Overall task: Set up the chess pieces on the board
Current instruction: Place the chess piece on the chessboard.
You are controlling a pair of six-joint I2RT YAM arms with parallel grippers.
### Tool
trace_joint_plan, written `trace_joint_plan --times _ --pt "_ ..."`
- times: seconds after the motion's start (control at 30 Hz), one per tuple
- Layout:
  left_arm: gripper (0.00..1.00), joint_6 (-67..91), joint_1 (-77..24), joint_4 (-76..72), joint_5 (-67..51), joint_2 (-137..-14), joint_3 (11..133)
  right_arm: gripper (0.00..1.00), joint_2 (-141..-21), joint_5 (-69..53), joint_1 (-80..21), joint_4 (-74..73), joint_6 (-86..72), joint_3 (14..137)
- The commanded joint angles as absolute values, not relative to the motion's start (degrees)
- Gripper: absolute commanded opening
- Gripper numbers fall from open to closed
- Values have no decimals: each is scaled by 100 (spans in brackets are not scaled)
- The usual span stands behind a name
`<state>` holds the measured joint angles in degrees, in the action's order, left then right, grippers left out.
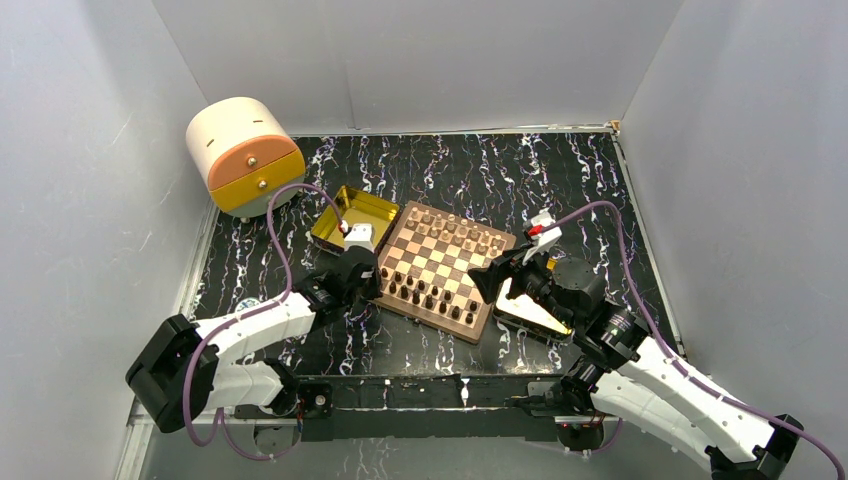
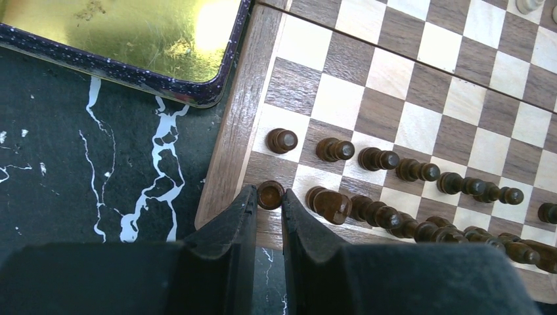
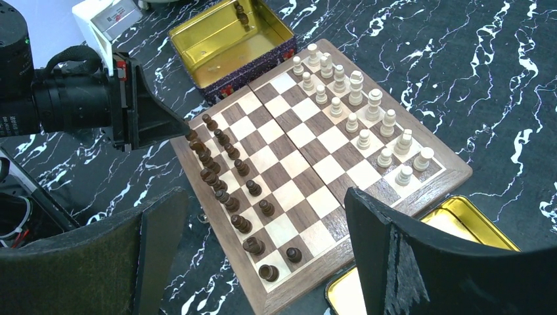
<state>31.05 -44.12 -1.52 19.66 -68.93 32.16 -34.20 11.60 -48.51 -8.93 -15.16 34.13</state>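
— Dark-brown wood sits between the left pincer (image 2: 269, 199) tips: it looks clamped on the corner piece (image 2: 270, 193), which sits on the chessboard (image 2: 231, 141) corner square.
— Risk?
— Opening askew could tip it onto the neighbouring dark piece (image 2: 328, 205) just right of the tips, or off the rim.
— And the right pincer (image 3: 259, 197)?
— Spread wide, empty, above the board. Dropping could scatter the dark pieces (image 3: 253, 246) beneath.

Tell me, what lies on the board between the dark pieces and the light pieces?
Only bare squares of the board; no piece stands between the dark pieces and the light pieces. The right wrist view shows this.
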Motion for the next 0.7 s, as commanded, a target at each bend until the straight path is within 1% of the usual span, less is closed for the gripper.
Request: trace_joint_plan --times 0.0,0.17,0.33,0.67 --pt "0 3031 -4447 -327 2293 -6806 3128 99 -3378 1163 -4873 -609 -1601 3658" --pt "0 3002 -4447 -431 2305 -6877 3120 99 -3314 1176 -4876 -647 -1610 3667" --pt "5 2997 -4449 -545 2193 -6937 3120 99 -3301 1195 -4878 -613 -1613 3621" --pt "9 2999 -4460 -669 2089 -7180 3097 99 -3320 1160 -4873 -704 -1562 3655"
